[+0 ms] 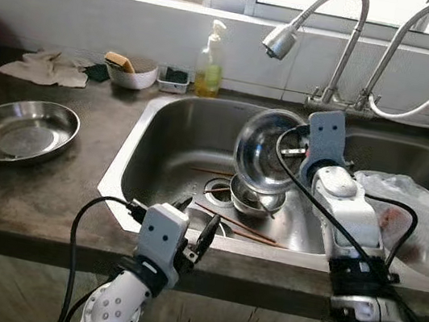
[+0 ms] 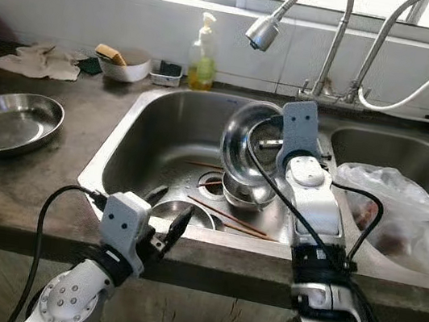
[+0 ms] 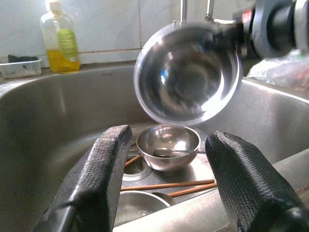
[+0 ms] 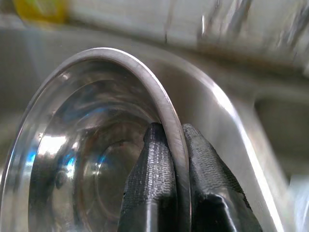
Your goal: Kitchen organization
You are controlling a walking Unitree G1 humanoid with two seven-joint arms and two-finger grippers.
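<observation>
At the near edge of the dark stone worktop [image 1: 44, 207] the left gripper [image 1: 189, 243] hovers, fingers spread and empty. Beyond it, above the left basin of the steel sink [image 1: 170, 133], the right gripper [image 4: 169, 159] pinches the rim of a round stainless-steel bowl [image 1: 269, 149], tilted on edge over a smaller steel bowl with a spoon [image 3: 168, 147]. Likely mid-lift; next it needs carrying clear, perhaps towards the shallow steel dish [image 1: 19, 128] at the worktop's left. Yellow soap bottle [image 1: 209, 66] stands by the far windowed wall

Right claw [image 4: 175, 145] pinched shut (raised), left claw [image 3: 166, 181] spread apart.
</observation>
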